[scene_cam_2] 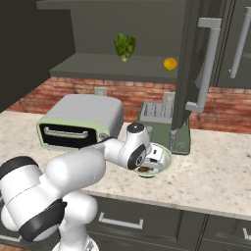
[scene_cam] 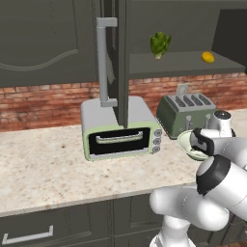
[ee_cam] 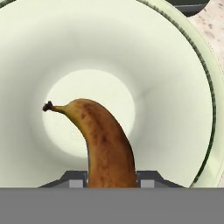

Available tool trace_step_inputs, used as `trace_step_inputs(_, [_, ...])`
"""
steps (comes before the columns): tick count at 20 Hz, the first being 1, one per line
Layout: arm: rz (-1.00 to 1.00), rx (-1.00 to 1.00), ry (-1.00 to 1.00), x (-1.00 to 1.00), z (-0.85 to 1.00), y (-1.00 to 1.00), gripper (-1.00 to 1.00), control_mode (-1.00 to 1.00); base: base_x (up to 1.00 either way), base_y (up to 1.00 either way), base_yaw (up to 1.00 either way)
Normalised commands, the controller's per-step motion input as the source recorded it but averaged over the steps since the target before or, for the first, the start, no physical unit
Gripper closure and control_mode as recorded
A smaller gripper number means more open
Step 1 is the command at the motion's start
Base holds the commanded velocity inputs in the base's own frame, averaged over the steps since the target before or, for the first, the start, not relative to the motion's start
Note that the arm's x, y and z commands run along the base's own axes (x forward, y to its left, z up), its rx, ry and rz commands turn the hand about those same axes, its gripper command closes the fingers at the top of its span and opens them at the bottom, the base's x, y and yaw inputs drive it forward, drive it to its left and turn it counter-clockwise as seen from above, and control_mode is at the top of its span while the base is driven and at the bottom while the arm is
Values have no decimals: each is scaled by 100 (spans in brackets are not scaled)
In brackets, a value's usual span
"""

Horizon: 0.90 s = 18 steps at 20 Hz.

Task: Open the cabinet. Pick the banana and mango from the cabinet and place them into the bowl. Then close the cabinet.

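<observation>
Left base view: The cabinet [scene_cam: 120,62] stands open above the counter, its door swung out edge-on; the mango [scene_cam: 208,57] sits on the shelf, well apart from a lettuce head [scene_cam: 159,44]. The arm bends down over the bowl [scene_cam: 185,143] just in front of the toaster [scene_cam: 185,113].

Right base view: The gripper [scene_cam_2: 147,165] dips into the bowl [scene_cam_2: 165,153] on the counter; something dark brown shows beneath it.

Hand view: The banana [ee_cam: 103,146] rises from between the two fingertips [ee_cam: 74,179], which are clamped on its thick end. Its long axis runs away from the fingers toward the bowl's [ee_cam: 175,87] floor, stem tip curling left.

Next move, as a judgement: The fruit hangs over the bowl's centre, so parting the fingers should drop it inside; the mango remains.
</observation>
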Motion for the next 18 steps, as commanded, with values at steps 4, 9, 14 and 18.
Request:
trace_step_inputs(4, [0, 0, 0, 0, 4, 0, -100, -100, 0, 0, 0])
trace_step_inputs(9, [0, 0, -4, 0, 34, -1, -100, -100, 0, 0, 0])
trace_step_inputs(14, [0, 1, -3, 0, 59, -4, -100, -100, 0, 0, 0])
trace_step_inputs(18, [0, 0, -5, 0, 59, -1, -100, -100, 0, 0, 0])
